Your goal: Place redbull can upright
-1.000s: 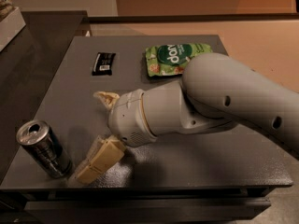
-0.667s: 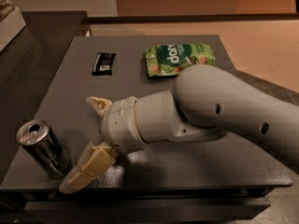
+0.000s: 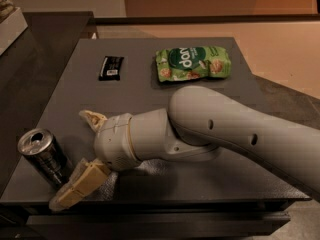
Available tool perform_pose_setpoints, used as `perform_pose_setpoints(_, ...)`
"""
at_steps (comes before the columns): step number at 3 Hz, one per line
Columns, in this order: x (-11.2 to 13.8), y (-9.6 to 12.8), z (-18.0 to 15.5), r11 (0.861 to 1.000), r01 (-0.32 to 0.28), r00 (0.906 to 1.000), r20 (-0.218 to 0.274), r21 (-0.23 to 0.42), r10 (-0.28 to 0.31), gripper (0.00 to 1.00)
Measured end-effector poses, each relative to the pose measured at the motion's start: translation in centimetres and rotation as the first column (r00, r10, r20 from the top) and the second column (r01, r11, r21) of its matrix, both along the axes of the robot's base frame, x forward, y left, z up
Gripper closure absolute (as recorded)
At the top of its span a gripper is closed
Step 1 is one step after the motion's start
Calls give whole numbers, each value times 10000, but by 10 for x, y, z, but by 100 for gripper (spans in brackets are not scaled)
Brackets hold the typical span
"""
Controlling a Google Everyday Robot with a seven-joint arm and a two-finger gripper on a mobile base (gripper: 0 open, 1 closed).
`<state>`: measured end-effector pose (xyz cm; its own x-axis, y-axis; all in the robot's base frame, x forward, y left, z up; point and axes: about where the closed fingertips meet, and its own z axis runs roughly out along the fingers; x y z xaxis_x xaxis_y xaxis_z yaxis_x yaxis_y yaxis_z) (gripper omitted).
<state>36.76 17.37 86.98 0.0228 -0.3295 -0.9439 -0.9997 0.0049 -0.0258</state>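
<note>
The redbull can [image 3: 44, 155] stands near the front left corner of the dark grey table [image 3: 150, 91], its silver top with pull-tab facing up and leaning slightly left. My gripper [image 3: 71, 159] is open just to the right of the can. Its upper finger [image 3: 93, 119] is behind and to the right of the can. Its lower finger [image 3: 79, 185] lies by the can's base at the table's front edge. The can is not held.
A green snack bag [image 3: 192, 63] lies at the back right of the table. A small flat black wrapper [image 3: 110, 67] lies at the back left. My arm crosses the table's right half. The table's front edge is just below the gripper.
My gripper has moved left and forward towards the can, and its lower finger now lies by the can's base. The can has not moved.
</note>
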Motion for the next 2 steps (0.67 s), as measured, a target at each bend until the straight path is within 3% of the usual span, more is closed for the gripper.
perform_pose_setpoints(2,9,17,-15,9989,-28,10000,25,476,27,0)
